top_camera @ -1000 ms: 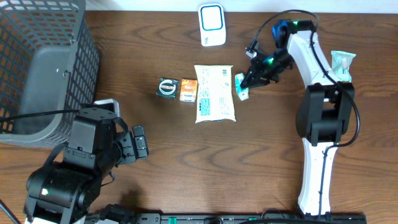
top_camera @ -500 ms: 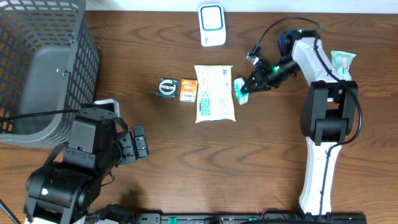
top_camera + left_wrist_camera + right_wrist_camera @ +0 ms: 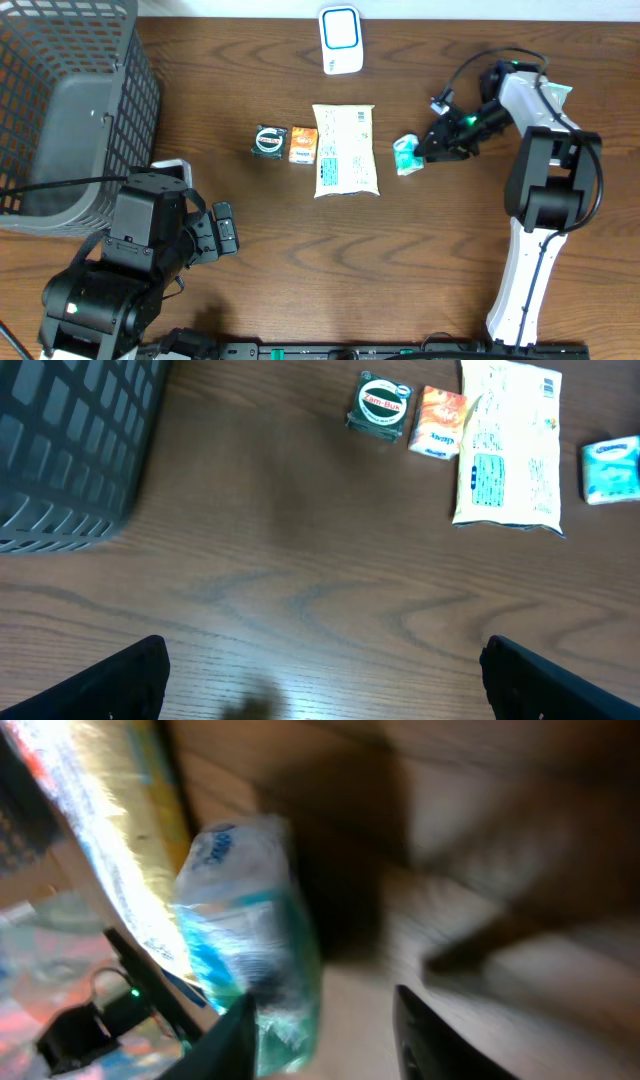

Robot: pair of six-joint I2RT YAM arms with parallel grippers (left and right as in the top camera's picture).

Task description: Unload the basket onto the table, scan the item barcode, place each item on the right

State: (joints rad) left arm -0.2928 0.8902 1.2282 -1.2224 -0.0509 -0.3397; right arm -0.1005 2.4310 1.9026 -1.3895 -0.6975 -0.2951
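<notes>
A small teal-and-white tissue packet [image 3: 405,155] lies on the table just right of the white pouch [image 3: 345,150]. My right gripper [image 3: 428,148] is right beside it. In the right wrist view, the packet [image 3: 245,920] rests against one finger while a gap separates it from the other finger [image 3: 415,1020]. The right gripper [image 3: 325,1010] stands open. The white scanner with a blue face [image 3: 341,40] stands at the back edge. My left gripper [image 3: 322,652] hovers wide open over bare wood near the front left, holding nothing.
A green square box [image 3: 268,140] and an orange packet [image 3: 304,145] lie left of the pouch. A grey wire basket [image 3: 60,100] fills the back left. Another teal packet [image 3: 550,100] lies at the far right behind the right arm.
My right gripper has carried the tissue packet away from the pouch towards the right, and its jaws have parted. The left arm has not moved.
</notes>
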